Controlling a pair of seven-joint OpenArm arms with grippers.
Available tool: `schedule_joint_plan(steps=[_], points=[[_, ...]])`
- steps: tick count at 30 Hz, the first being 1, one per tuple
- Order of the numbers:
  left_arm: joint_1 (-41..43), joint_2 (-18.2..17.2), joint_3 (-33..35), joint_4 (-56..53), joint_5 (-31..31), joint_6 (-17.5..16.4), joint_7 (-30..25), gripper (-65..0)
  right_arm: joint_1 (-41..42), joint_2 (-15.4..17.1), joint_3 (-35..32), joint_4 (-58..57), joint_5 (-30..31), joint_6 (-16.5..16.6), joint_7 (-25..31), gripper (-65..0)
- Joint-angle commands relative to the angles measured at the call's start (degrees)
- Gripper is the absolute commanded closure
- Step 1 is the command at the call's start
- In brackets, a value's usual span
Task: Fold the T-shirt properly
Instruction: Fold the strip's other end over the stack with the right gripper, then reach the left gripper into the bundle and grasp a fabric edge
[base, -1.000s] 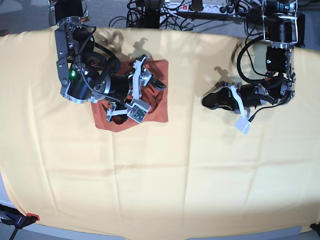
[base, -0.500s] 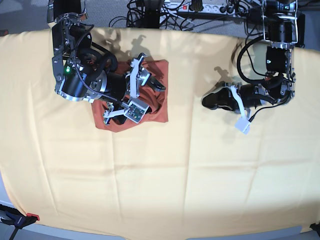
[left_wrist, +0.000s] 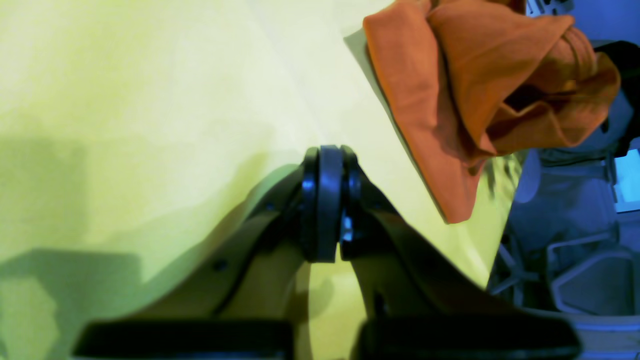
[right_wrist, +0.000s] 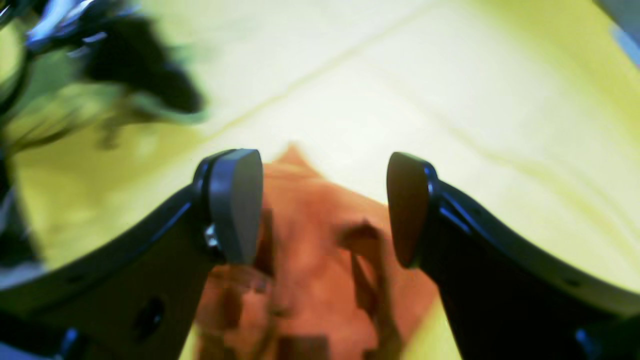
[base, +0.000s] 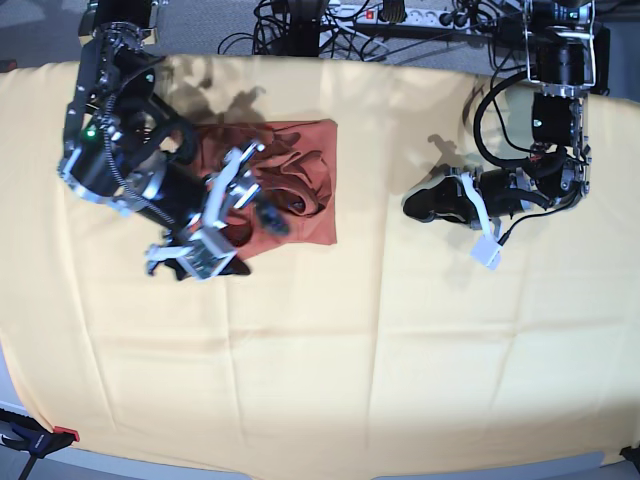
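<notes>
Both grippers are seen away from any hold on the cloth. On the right gripper (right_wrist: 322, 207) the jaws are spread wide apart, with nothing caught between the grey pads (right_wrist: 235, 205); the T-shirt (right_wrist: 310, 280) is seen blurred beneath them in the right wrist view. In the base view this gripper (base: 250, 212) hangs over the left part of the shirt, on the scene's left side.

The T-shirt (base: 300, 190) is laid on the far left part of the table, bunched and rumpled rather than flat, with loose folds heaped toward its middle and a straighter edge on its right side. In the left wrist view the shirt (left_wrist: 480, 95) appears as a crumpled orange bundle at the upper right, one pointed flap hanging down over the yellow cloth (left_wrist: 150, 100).

On the left gripper (left_wrist: 327, 220) the jaws are pressed together and nothing is held between them. In the base view it (base: 415, 205) is found at the right of the scene, well above the cloth and well apart from the shirt, with its arm rising to the far right edge.

The whole table is covered by the pale-yellow cloth (base: 380, 360), creased faintly. Cables and a power strip (base: 420, 15) are seen beyond the far edge, and a red-tipped clamp (base: 40, 437) at the near left corner.
</notes>
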Motion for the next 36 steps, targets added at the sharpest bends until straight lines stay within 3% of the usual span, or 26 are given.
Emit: schedule_joint_plan(steps=[1, 7, 14, 24, 26, 31, 33, 36], points=[[-0.9, -0.8, -0.2, 0.8, -1.4, -0.5, -1.1, 0.0, 0.8, 0.3, 2.4, 1.0, 0.7, -0.6, 1.5, -40.7], [-4.0, -0.8, -0.1, 0.9, -1.5, -0.5, -1.0, 0.0, 0.0, 2.4, 14.9, 1.0, 0.7, -0.7, 1.4, -40.7], [-11.0, -0.8, 0.5, 0.9, -7.1, -0.5, -0.4, 0.0, -7.0, 4.6, 22.5, 1.0, 0.7, -1.9, 1.5, -40.7], [-22.1, 0.2, 16.3, 0.9, -8.8, -0.5, -0.2, 0.0, -14.4, 4.5, 28.3, 1.0, 1.1, -1.9, 1.5, -40.6], [-24.2, 1.4, 19.3, 0.9, -7.9, -0.5, -0.5, 0.0, -15.2, 4.5, 28.3, 1.0, 0.9, -1.9, 1.5, -36.3], [-30.1, 6.4, 25.2, 0.9, -1.8, -0.5, -0.8, 0.0, -15.5, 4.5, 28.3, 1.0, 0.5, -1.0, 1.3, -8.9], [-32.0, 8.1, 28.1, 0.9, 0.8, -0.5, -0.6, 0.0, -15.6, 4.5, 28.3, 1.0, 0.5, -0.3, 1.3, -5.5], [-35.1, 9.7, 33.9, 0.9, 5.0, -0.5, -0.5, 0.0, -15.6, 4.5, 28.3, 1.0, 0.5, -0.2, 1.2, -5.8]])
